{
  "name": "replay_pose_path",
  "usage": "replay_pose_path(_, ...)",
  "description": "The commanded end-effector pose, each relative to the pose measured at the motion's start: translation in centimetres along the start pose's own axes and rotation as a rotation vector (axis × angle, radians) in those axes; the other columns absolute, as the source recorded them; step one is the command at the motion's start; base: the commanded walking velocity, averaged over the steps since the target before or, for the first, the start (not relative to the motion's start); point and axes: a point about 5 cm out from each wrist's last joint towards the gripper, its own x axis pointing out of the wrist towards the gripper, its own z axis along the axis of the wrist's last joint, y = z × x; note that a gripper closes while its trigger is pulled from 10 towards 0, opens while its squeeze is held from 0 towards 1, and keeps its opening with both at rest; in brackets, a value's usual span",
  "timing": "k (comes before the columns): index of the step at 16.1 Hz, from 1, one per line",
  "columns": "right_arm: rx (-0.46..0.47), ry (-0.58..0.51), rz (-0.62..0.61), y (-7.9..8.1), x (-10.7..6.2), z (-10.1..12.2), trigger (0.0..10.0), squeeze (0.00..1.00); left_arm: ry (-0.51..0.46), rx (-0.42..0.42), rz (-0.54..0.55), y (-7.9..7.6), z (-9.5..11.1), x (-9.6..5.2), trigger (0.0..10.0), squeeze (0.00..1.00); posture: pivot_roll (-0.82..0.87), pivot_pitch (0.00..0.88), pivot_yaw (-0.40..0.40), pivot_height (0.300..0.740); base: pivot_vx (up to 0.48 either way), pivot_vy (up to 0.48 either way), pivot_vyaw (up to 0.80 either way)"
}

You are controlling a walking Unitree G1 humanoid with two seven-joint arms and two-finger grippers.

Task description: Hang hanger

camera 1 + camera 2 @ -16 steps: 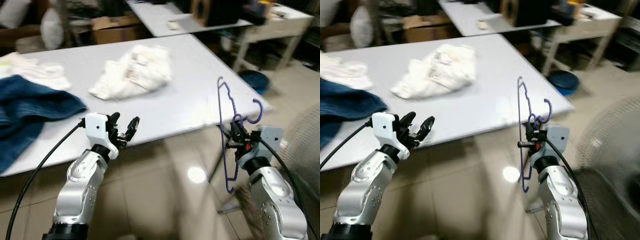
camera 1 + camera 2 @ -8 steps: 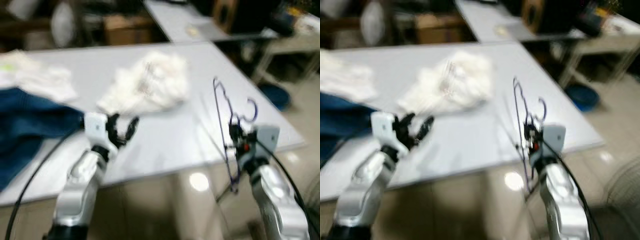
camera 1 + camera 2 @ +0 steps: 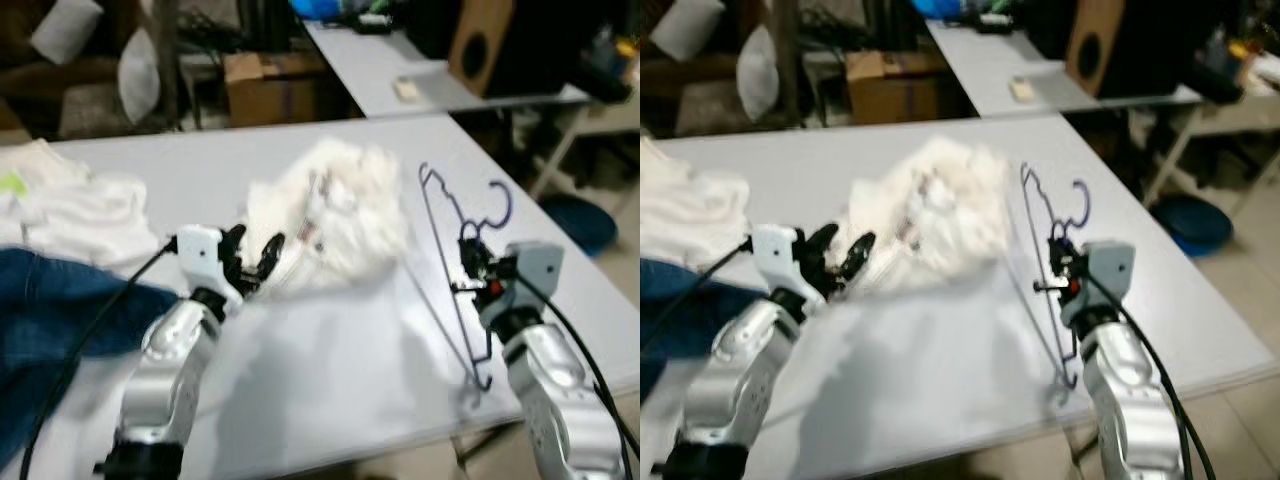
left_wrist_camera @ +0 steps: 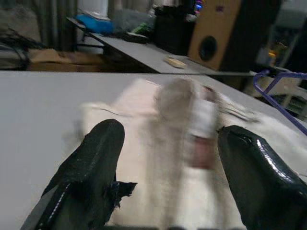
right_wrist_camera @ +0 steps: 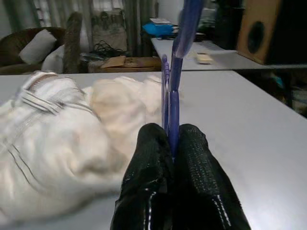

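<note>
Hanger [image 3: 452, 265] stands upright, long axis vertical, pinched in your right end effector [image 3: 468, 270], while your empty, spread left end effector [image 3: 251, 258] faces the white garment [image 3: 335, 225].

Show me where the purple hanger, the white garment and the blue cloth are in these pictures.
purple hanger [image 3: 441, 262], left eye view, on its long wire side.
white garment [image 3: 345, 225], left eye view, on the middle of the crumpled heap.
blue cloth [image 3: 55, 315], left eye view, on its folded upper part.
</note>
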Motion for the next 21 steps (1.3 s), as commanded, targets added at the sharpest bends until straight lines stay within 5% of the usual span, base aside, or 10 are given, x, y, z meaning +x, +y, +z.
replay_pose_path(1,-0.013,0.001,0.027,0.7,0.2,0.2,10.0,0.0,-0.013,0.005,0.023,0.7,0.3,-0.1,10.0,0.0,-0.13,0.026,-0.001,0.74,0.0,0.0,0.0)
replay_pose_path(8,-0.02,-0.007,0.024,1.2,-0.1,0.3,10.0,0.0,-0.008,0.009,-0.004,0.7,0.1,0.1,10.0,0.0,-0.14,0.019,0.01,0.74,0.0,0.137,-0.22)
replay_pose_path(13,-0.02,0.002,-0.008,0.9,-0.7,0.1,10.0,0.0,-0.003,0.055,-0.063,-0.5,-0.2,0.2,10.0,0.0,-0.15,0.028,0.021,0.74,0.0,-0.457,-0.78)
replay_pose_path(17,-0.014,-0.002,-0.008,0.9,-0.7,0.1,10.0,0.0,-0.015,0.014,-0.015,0.6,0.0,0.2,10.0,0.0,-0.15,0.029,0.028,0.74,0.0,-0.12,-0.2)
replay_pose_path(18,-0.013,-0.002,-0.006,1.0,-0.7,0.1,10.0,0.0,-0.015,-0.016,-0.036,0.9,0.0,0.2,10.0,0.2,-0.15,0.029,0.029,0.74,0.0,0.0,0.0)
replay_pose_path(19,-0.012,-0.004,-0.005,1.0,-0.6,0.2,10.0,0.0,0.0,-0.015,-0.056,1.1,0.1,0.4,10.0,1.0,-0.14,0.026,0.038,0.74,0.0,0.0,0.0)
replay_pose_path(21,-0.012,-0.009,-0.004,1.0,-0.4,0.3,10.0,0.0,0.026,-0.001,-0.096,1.1,0.1,0.9,10.0,1.0,-0.14,0.024,0.045,0.74,0.0,0.0,0.0)
